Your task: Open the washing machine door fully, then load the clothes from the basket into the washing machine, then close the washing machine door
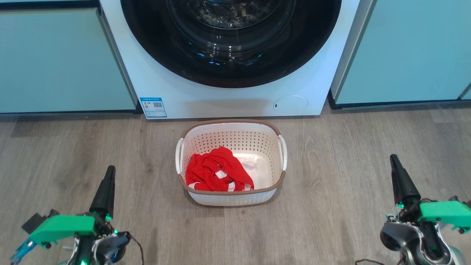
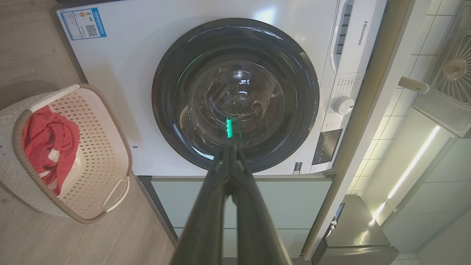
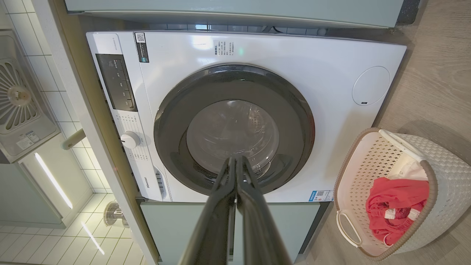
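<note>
1. I see the washing machine (image 1: 220, 101) set between pale teal cabinets (image 1: 55, 59); the washing machine door (image 1: 154, 48) sits closed.
2. The basket (image 1: 230, 122) stands on the grey wood-look floor (image 1: 331, 184) just before the machine; the clothes (image 1: 215, 173) lie inside it.
3. The left gripper (image 1: 110, 170) and the right gripper (image 1: 394, 158) are both clenched and empty; both hang well apart from the machine.

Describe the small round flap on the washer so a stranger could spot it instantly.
Find the white washing machine between the teal cabinets. Below its black-rimmed door, at the front panel's lower right corner in the head view, sits the flap. It is small, flat and white, unlike the glossy door, and round, unlike the rectangular blue sticker at the opposite corner.
</note>
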`<state>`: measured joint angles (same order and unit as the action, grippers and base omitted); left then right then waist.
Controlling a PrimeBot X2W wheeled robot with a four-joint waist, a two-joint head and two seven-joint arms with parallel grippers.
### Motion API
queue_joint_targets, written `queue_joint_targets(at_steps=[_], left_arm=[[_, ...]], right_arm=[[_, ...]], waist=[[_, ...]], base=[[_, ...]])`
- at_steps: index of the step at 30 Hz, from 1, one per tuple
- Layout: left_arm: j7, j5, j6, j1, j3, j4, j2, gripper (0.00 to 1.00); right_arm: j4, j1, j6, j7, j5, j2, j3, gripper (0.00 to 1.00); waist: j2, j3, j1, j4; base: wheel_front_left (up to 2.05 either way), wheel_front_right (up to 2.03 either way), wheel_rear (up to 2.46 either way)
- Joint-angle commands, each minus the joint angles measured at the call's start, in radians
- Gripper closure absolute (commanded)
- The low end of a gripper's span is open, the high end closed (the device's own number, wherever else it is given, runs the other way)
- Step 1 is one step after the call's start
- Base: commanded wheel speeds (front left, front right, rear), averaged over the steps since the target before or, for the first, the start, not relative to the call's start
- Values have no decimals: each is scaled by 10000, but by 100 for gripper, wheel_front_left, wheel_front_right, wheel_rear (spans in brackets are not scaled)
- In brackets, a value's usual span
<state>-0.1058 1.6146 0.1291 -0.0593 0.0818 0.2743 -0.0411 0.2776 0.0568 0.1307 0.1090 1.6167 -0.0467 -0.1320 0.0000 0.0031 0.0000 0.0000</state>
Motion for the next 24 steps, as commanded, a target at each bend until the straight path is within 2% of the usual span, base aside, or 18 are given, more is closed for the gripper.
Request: queue_joint_targets(at_steps=[1, 11, 12, 15, 19, 20, 24], left_arm=[[-77, -63, 16, -487, 323, -293, -91, 100], [-77, -62, 16, -487, 323, -294, -91, 100], [7, 2, 0, 5, -4, 40, 6, 0], [19, 1, -2, 239, -39, 462, 57, 0], [126, -51, -1, 281, -38, 467, 60, 0], [448, -551, 0, 273, 154, 292, 47, 0], [565, -870, 1, 264, 253, 159, 42, 0]], right_arm=[[-328, 512, 0, 44, -84, -35, 179, 100], [-328, 511, 0, 44, -83, -35, 180, 100], [41, -4, 0, -3, 5, 2, 6, 0], [483, -242, 0, -6, 6, 73, 39, 0], [451, -296, 0, -114, -76, 81, 65, 0], [310, -289, 0, -440, -645, 70, 78, 0], [205, -258, 0, -559, -1044, 66, -22, 0]], waist=[[0, 0, 0, 0], [0, 0, 0, 0], [0, 0, 0, 0], [0, 1, 0, 0], [0, -24, 0, -11], [0, -108, 0, -44], [0, -136, 0, -50]], base=[[0, 0, 0], [0, 0, 0], [0, 0, 0], [0, 0, 0], [0, 0, 0], [0, 0, 0], [0, 0, 0]])
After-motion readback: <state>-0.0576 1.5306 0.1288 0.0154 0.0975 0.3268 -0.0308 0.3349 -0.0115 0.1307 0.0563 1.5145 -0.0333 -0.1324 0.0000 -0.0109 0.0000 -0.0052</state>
